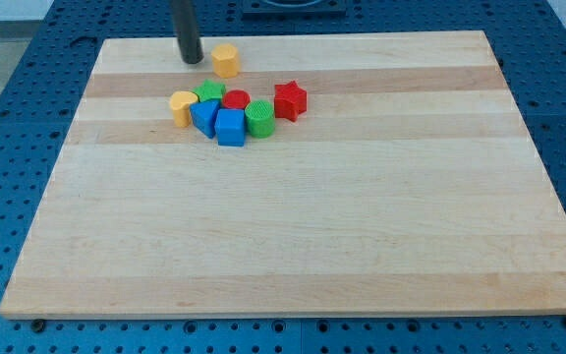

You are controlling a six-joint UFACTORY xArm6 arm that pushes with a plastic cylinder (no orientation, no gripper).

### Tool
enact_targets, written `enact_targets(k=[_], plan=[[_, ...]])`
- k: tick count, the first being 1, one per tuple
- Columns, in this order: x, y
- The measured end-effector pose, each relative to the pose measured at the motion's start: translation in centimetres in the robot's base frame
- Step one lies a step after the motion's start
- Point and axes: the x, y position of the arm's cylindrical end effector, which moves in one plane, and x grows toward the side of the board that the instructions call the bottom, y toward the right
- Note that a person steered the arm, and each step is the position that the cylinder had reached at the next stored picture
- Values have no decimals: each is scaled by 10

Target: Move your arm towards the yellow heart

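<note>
Yellow heart (183, 106) sits on the wooden table (312, 246) toward the view's top left, at the left end of a tight cluster of blocks. Its lobed top faces up and it stands flat on the wood. Just to its right, and seemingly touching it, is a blue block (204, 116) whose exact shape I cannot make out. Behind those two, toward the view's top, is a green block (208, 92), star-like in outline. To the right of the green one is a red cylinder (236, 98), partly hidden by its neighbours. A blue cube (231, 128) forms the cluster's near edge, toward the view's bottom, pressed against the other blue block. A green cylinder (259, 118) stands just beside the cube on its right. A red star (289, 99) is at the cluster's right end, close to the green cylinder, though whether they touch cannot be told.

Apart from the cluster, nearer the table's top edge, a second yellow block (225, 60), pentagon-like, stands alone. My tip (192, 59) rests on the table just to that block's left, with a narrow gap between them. From the heart, my tip lies toward the view's top and slightly right, with bare wood between.

The arm ends in a plain dark rod that rises out of the view's top edge; no pincer shows, so its state cannot be told.
</note>
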Motion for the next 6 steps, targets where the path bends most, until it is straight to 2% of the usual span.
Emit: enact_targets(k=[2, 5, 6], plan=[[21, -47], [110, -47], [110, -47]])
